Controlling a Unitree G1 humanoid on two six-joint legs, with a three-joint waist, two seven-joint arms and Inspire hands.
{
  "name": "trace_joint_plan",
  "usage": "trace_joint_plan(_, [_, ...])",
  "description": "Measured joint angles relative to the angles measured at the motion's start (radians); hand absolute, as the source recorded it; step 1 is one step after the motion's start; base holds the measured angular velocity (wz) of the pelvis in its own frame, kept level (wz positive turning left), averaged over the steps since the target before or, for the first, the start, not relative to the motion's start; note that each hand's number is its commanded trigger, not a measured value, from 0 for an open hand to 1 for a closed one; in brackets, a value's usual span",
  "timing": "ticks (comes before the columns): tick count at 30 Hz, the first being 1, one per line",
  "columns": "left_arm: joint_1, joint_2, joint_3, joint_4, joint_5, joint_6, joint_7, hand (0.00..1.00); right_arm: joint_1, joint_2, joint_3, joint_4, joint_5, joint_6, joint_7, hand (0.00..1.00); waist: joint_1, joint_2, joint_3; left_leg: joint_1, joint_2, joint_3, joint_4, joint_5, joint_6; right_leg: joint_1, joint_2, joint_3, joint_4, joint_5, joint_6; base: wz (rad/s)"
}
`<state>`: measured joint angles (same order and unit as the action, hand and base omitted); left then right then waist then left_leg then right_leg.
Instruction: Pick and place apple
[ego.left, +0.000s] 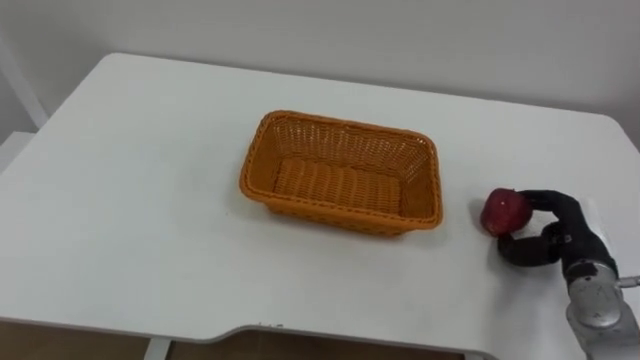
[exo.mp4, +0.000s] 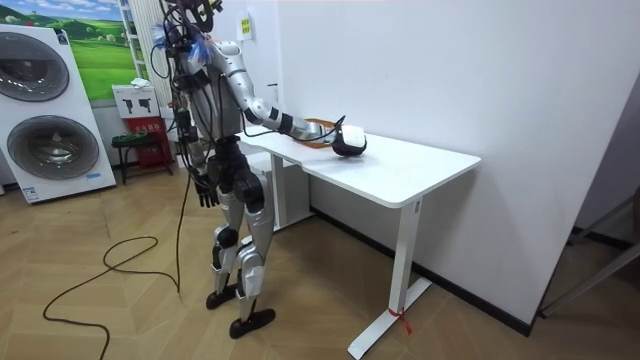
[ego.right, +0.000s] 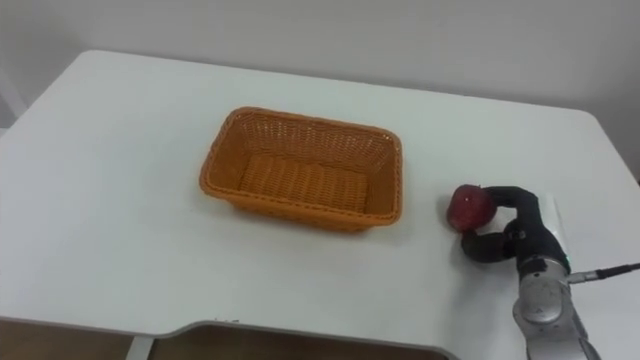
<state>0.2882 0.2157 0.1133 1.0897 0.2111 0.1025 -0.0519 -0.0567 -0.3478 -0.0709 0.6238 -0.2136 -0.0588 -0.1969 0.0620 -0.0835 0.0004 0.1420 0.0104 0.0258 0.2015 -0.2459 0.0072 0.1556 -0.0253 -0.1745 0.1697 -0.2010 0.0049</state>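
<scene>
**Apple in right hand, outside basket**

Room view: a washing machine (exo.mp4: 45, 120) stands at the room view's left. The robot stands upright at the long edge of a white table (ego.left: 130, 200), which is set against the wall. Its left hand (exo.mp4: 205, 190) hangs at its side by the hip, clear of the table; that hand is open. The right arm reaches forward over the tabletop.

Eye views: an orange wicker basket (ego.left: 340, 213), rectangular and open at the top, sits near the middle of the table. To the right of it, near but apart from its right end wall, is the red apple (ego.left: 504, 211). The right hand (ego.left: 555, 238) is clamped on the apple, with fingers curled over its top and the thumb hooked under its near side. The apple is low over the tabletop; whether it touches the surface cannot be told
</scene>
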Motion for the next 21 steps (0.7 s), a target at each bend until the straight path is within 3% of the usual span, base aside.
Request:
trace_joint_plan(4, [-0.002,-0.003,0.002,0.000,0.000,0.004,0.000,0.00,-0.003,0.000,-0.001,-0.011,0.049,0.015,-0.021,1.00,-0.001,0.014,-0.0042,0.003,-0.001,0.000,-0.002,0.000,0.000,0.001,-0.001,-0.001,0.002,0.000,0.000,0.00])
trace_joint_plan(6, [-0.004,-0.007,0.001,0.000,0.000,0.012,0.000,0.00,-0.004,0.000,-0.011,-0.047,0.075,0.040,-0.029,1.00,-0.002,0.027,-0.0013,0.001,-0.002,-0.003,-0.001,0.000,0.000,0.000,-0.003,-0.003,0.002,0.000,0.000,0.00])
trace_joint_plan(10, [-0.004,-0.007,0.001,0.002,-0.001,0.021,0.001,0.00,-0.004,0.000,-0.026,-0.140,0.102,0.050,-0.054,1.00,-0.003,0.032,-0.0016,-0.010,-0.002,-0.003,0.001,0.001,0.002,-0.010,-0.002,-0.003,0.004,0.000,0.000,0.00])
trace_joint_plan(15, [-0.008,-0.007,0.001,0.000,0.000,0.018,0.009,0.00,-0.005,-0.001,-0.030,-0.321,0.120,0.052,-0.091,1.00,-0.003,0.025,0.0005,-0.011,-0.002,-0.003,-0.001,0.003,0.003,-0.017,-0.003,-0.002,0.013,-0.001,0.000,0.00])
trace_joint_plan(18, [-0.007,-0.008,0.001,-0.003,0.000,0.008,0.029,0.00,-0.005,-0.001,-0.030,-0.421,0.130,0.052,-0.110,1.00,-0.002,0.008,0.0073,-0.012,-0.002,-0.004,-0.001,0.003,0.003,-0.018,-0.003,-0.002,0.014,0.000,0.001,0.00])
trace_joint_plan(21, [-0.010,-0.008,0.000,-0.003,0.000,0.009,0.043,0.00,-0.006,0.000,-0.028,-0.469,0.119,0.052,-0.126,1.00,0.005,0.002,0.0020,-0.014,-0.003,-0.003,-0.001,0.003,0.003,-0.021,-0.004,-0.002,0.016,0.000,0.001,0.00])
